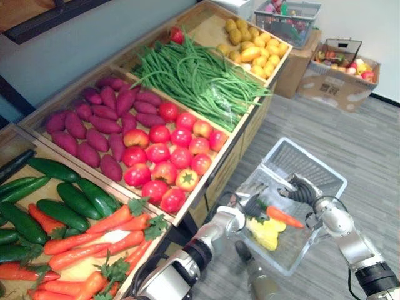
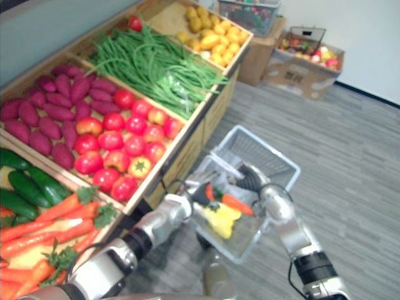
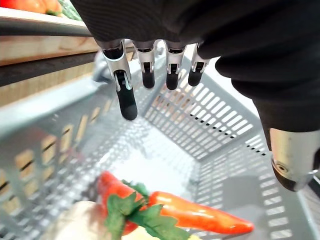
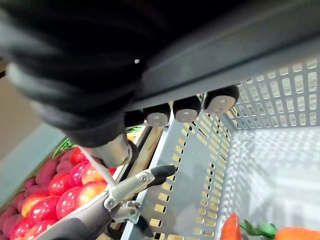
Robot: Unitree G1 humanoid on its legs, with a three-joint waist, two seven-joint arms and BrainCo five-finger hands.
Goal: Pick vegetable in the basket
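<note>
A grey plastic basket point(image 1: 315, 170) hangs beside the vegetable stand. My right hand point(image 1: 304, 189) is shut on the basket's grey handle point(image 4: 250, 55), its fingers point(image 4: 186, 109) curled round the bar. In the basket lie an orange carrot point(image 1: 282, 217) with green leaves, a second, redder carrot point(image 3: 112, 187) and a yellow vegetable point(image 1: 264, 232). My left hand point(image 1: 244, 206) hovers over the basket's near rim, just above the carrots. Its fingers point(image 3: 125, 95) are straight and hold nothing.
The wooden stand on the left holds carrots point(image 1: 106, 240), cucumbers point(image 1: 62, 206), tomatoes point(image 1: 169, 150), purple sweet potatoes point(image 1: 94, 131), green beans point(image 1: 200, 78) and yellow produce point(image 1: 256, 44). A cardboard box of fruit point(image 1: 340, 78) and another basket point(image 1: 287, 19) stand at the back right.
</note>
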